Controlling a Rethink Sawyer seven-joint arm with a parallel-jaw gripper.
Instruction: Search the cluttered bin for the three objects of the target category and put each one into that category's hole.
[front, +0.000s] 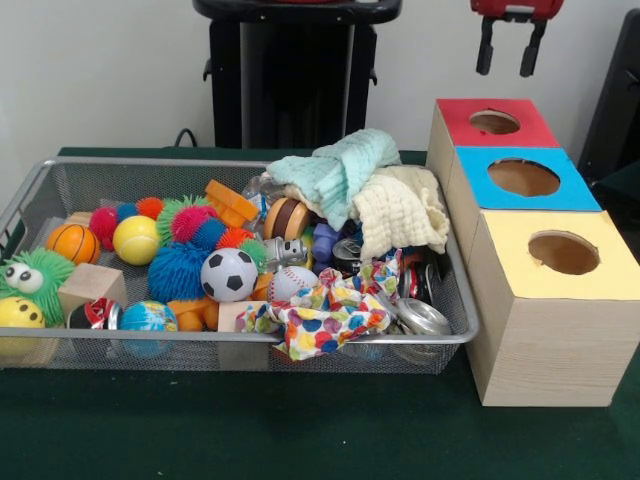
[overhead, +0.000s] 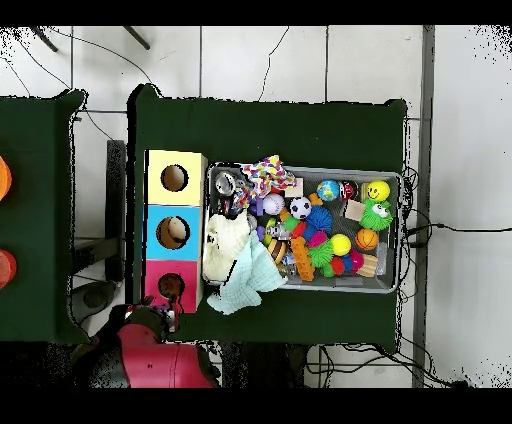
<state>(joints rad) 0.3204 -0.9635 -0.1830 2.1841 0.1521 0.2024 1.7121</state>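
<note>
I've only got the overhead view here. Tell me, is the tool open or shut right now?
Observer: Open. The front view shows the tool with its fingers apart and nothing between them.
Operator: How low is it, is it down at the boxes?
Observer: No. It hangs high, well clear above the red-topped box, touching nothing.
Operator: Those cloths by the boxes, are they lying flat?
Observer: No. The green cloth is heaped on the cream cloth, and the pile rises above the rim of the bin.
</note>
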